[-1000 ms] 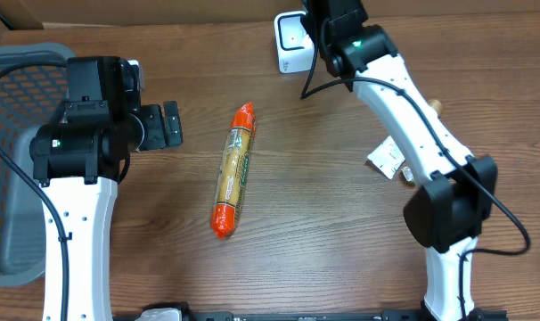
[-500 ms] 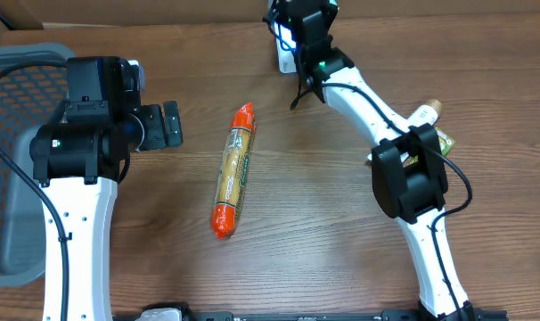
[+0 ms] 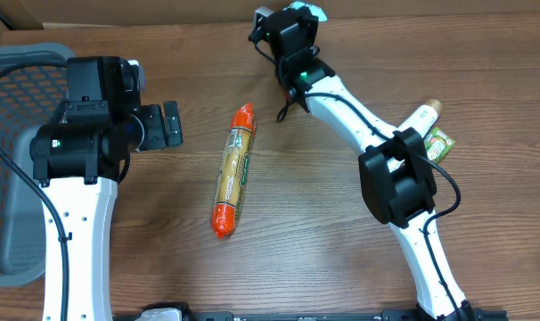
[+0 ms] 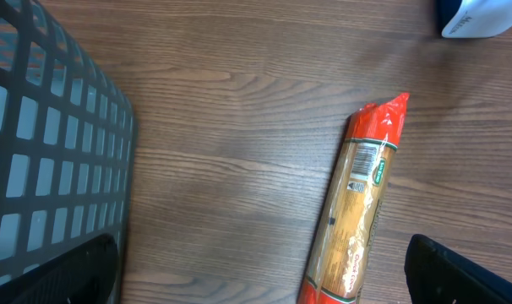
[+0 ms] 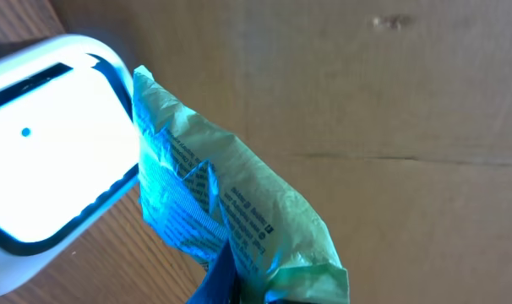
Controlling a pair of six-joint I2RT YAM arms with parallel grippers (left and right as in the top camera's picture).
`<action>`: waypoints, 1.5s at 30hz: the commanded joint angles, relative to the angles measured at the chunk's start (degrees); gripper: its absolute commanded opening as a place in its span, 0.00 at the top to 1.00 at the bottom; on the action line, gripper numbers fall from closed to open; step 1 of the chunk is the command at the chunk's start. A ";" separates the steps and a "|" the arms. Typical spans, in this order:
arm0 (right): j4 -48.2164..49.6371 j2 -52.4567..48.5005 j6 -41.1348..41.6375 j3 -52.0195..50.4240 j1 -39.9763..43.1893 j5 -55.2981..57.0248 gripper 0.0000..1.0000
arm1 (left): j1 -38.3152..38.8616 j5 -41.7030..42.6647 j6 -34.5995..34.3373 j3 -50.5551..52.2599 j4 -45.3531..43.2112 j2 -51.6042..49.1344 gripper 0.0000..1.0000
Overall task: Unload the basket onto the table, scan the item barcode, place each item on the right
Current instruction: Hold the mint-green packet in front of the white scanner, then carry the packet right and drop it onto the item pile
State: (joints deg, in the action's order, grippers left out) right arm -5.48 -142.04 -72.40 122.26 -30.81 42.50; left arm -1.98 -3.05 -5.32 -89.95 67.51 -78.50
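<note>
Hanging just beside the white scanner (image 5: 45, 169) is a green packet (image 5: 239, 219).

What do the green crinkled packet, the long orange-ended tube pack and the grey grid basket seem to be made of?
Green crinkled packet: probably thin plastic film, glossy, creased.
Orange-ended tube pack: shiny plastic wrap, pinched tip.
Grey grid basket: likely moulded plastic, matte, even bars.

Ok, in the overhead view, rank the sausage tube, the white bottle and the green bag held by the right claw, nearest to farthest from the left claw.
1. Sausage tube, mid-scene, just right of the open left claw.
2. Green bag, up at the top of the view.
3. White bottle, far over on the right side.
</note>
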 commanded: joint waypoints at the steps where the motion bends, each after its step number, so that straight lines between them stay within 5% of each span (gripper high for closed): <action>1: 0.70 0.90 0.13 1.84 -0.26 4.92 0.96 | 0.13 -0.33 1.51 -0.94 -0.22 -0.13 0.00; 25: -0.07 0.92 0.68 1.84 -1.68 7.02 0.96 | 0.13 -0.33 1.51 -0.94 -0.22 -0.13 0.00; 31: -5.40 4.09 6.80 1.84 -3.06 5.84 0.96 | 0.13 -0.33 1.51 -0.94 -0.24 -0.13 0.01; 39: -24.72 19.39 27.32 1.86 -3.32 0.83 0.96 | 0.13 -0.33 1.51 -0.94 -0.22 -0.13 0.00; 45: -49.24 31.56 49.77 1.86 -1.53 -20.98 0.96 | 0.13 -0.33 1.51 -0.94 -0.22 -0.13 0.01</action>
State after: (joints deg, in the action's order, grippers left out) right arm -50.19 -118.21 -39.64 122.61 -33.76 34.52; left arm -1.98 -3.05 -5.32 -89.95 67.51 -78.50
